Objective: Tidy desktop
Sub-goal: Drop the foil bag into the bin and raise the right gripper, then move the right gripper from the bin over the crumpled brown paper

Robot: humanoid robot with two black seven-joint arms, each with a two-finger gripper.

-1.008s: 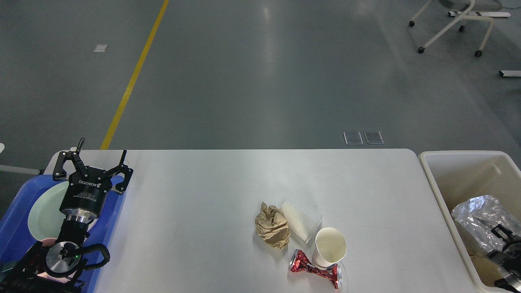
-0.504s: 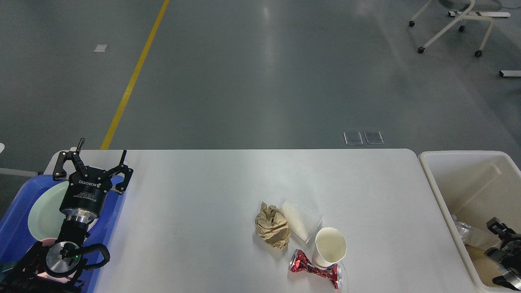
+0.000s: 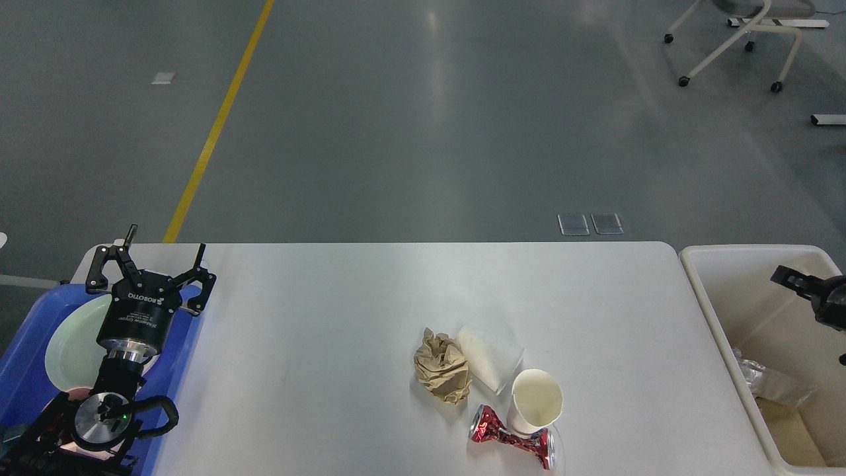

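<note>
The white desktop [image 3: 317, 330] holds a cluster of rubbish at the front centre: a crumpled brown paper ball [image 3: 441, 365], a clear white wrapper [image 3: 488, 359], an upright white paper cup [image 3: 535, 402] and a crushed red can [image 3: 509, 437]. My left gripper [image 3: 165, 250] is open and empty, over the far edge of the blue tray [image 3: 23, 370]. My right gripper [image 3: 790, 276] shows only partly at the right edge, above the cream bin [image 3: 700, 291]; its fingers cannot be told apart. A crumpled silvery wrapper [image 3: 767, 382] lies inside the bin.
The blue tray at the left holds a pale green plate [image 3: 69, 344]. The bin stands against the desktop's right end. Beyond the table is grey floor with a yellow line [image 3: 218, 125] and a wheeled chair [image 3: 733, 39] at the far right.
The silvery wrapper has dropped from beside my right gripper to the bin's bottom. My right gripper has risen and moved toward the far side. The left arm has not moved.
</note>
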